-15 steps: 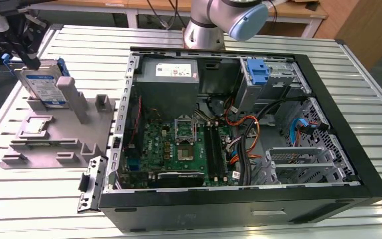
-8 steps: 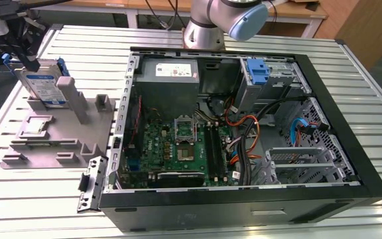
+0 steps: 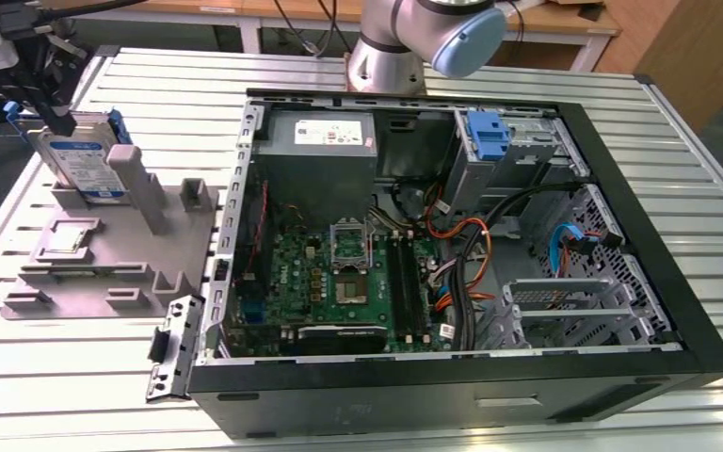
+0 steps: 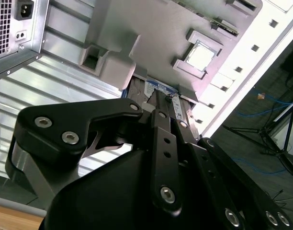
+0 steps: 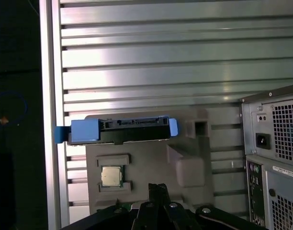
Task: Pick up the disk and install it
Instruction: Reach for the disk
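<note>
The gripper point(image 3: 45, 105) of a Universal Robots arm point(image 3: 427, 38) hangs at the upper edge of the disk point(image 3: 67, 151), at the exterior view's far left. The pincer stands fully shut, and any contact with the drive is hidden behind the black tooling. In the second wrist view the gripper point(image 4: 166, 103) points straight at a sliver of the disk point(image 4: 153, 89). In the first wrist view the disk point(image 5: 132, 129) shows edge-on, a dark strip capped at each end by blue carrier rails point(image 5: 84, 131). The disk stands upright on its edge in a slot of a grey fixture point(image 3: 110, 250), its white-and-blue label point(image 3: 88, 174) turned toward the exterior camera. It is well apart from the open computer case point(image 3: 663, 320), which lies on its side on the slatted metal table point(image 3: 35, 386). A processor chip point(image 5: 110, 176) sits in a pocket of the same fixture, near the disk. Inside the case, a bare blue bracket point(image 3: 488, 137) stands near the grey power supply point(image 3: 321, 137). Nothing of the installation appears done. The drive looks rigid and dense for its size, with smooth metal faces likely to slip under a light squeeze and internals that would take a knock badly. The soundest hold appears to be across the two flat faces, midway along the upper edge, clear of the springy plastic rails.
</note>
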Robot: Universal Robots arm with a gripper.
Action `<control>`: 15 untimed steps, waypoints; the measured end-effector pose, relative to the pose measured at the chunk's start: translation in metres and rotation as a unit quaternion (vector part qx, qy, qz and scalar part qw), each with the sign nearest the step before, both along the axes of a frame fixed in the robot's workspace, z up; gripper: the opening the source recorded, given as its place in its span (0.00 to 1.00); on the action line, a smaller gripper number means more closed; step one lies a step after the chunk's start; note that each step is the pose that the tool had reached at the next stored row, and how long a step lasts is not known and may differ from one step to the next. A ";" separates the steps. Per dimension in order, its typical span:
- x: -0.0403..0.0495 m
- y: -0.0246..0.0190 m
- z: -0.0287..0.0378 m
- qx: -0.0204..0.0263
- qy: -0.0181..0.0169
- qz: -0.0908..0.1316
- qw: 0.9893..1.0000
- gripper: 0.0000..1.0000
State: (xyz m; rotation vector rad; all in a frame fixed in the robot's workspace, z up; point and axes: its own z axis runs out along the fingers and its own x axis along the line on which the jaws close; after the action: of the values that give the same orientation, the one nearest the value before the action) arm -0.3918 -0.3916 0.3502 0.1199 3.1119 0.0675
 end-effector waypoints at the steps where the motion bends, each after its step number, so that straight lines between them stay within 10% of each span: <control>1: -0.0002 0.0012 -0.0006 0.000 0.000 0.000 1.000 0.11; 15: -0.0035 0.0265 -0.0072 0.000 0.000 0.000 1.000 0.11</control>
State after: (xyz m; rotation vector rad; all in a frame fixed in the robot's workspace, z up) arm -0.3953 -0.3651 0.3430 0.1197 3.1119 0.0676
